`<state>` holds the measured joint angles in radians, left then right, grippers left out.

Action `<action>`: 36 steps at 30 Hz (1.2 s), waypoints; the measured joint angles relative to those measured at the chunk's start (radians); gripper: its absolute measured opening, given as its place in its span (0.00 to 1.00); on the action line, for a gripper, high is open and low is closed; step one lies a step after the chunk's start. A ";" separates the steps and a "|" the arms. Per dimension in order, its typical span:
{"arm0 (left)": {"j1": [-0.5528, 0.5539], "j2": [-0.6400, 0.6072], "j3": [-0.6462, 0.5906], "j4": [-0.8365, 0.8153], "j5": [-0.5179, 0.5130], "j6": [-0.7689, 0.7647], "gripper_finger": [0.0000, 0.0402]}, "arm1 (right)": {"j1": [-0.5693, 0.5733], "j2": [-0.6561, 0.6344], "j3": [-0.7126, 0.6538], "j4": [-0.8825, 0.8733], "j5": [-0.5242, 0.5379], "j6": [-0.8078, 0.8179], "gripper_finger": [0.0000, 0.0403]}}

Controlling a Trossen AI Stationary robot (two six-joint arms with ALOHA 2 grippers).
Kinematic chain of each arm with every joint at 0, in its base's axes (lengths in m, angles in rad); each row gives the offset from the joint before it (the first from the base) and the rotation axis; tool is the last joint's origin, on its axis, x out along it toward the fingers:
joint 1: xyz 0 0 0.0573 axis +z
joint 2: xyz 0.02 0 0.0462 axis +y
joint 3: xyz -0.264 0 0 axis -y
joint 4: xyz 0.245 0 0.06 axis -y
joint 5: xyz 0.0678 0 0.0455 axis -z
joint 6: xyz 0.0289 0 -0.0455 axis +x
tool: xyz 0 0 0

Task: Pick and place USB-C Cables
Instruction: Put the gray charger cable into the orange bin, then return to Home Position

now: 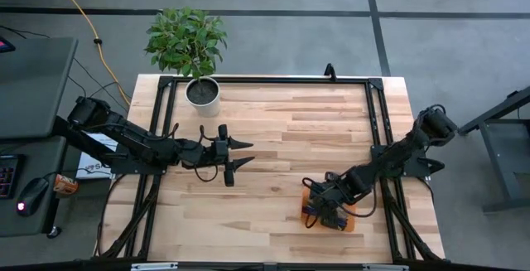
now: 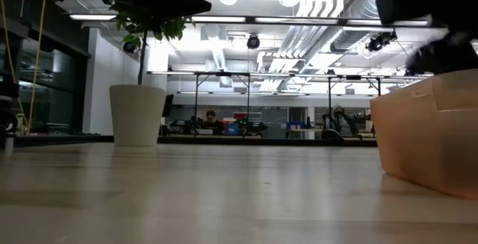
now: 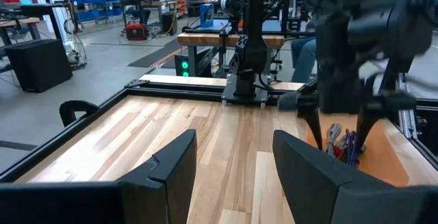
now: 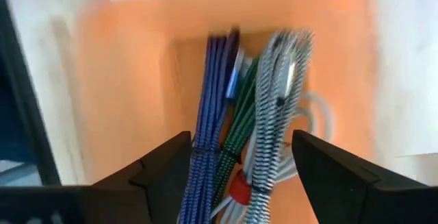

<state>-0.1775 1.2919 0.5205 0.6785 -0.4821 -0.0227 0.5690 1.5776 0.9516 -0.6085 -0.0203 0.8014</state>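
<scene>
The wooden table (image 1: 273,113) carries the orange tray (image 1: 351,220) near its front right (a potted plant (image 1: 192,51) stands at the back left). Inside the tray lie the blue, green and grey USB-C cables (image 4: 239,125), with the right gripper (image 4: 239,166) spread wide above them, gripping nothing. The left gripper (image 1: 241,154) hangs open and empty over mid-table.

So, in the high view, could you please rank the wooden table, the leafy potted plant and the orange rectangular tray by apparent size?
1. Wooden table.
2. Leafy potted plant.
3. Orange rectangular tray, mostly hidden beneath the right gripper, so its full extent is unsure.

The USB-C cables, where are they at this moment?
The USB-C cables lie bundled side by side inside the orange tray, at the table's front right in the high view, directly under the open right hand.
</scene>
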 joint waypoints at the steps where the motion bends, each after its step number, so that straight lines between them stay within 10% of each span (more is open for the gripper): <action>1: 0.000 0.000 0.000 0.000 0.000 0.000 0.43 | 0.000 -0.014 0.016 -0.022 0.021 -0.009 0.61; 13: 0.000 0.000 0.000 0.000 0.000 0.000 0.43 | 0.064 -0.342 0.110 -0.201 0.480 -0.098 0.61; 27: 0.025 -0.025 0.000 -0.008 0.020 0.050 0.43 | 0.031 -0.526 0.110 -0.227 0.544 -0.148 0.61; 36: 0.346 -0.311 0.002 -0.367 0.287 0.006 0.35 | 0.032 -0.525 0.110 -0.261 0.548 -0.152 0.61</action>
<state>0.1685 0.9804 0.5224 0.3112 -0.1951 -0.0163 0.6006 1.0527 1.0618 -0.8699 0.5278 0.6491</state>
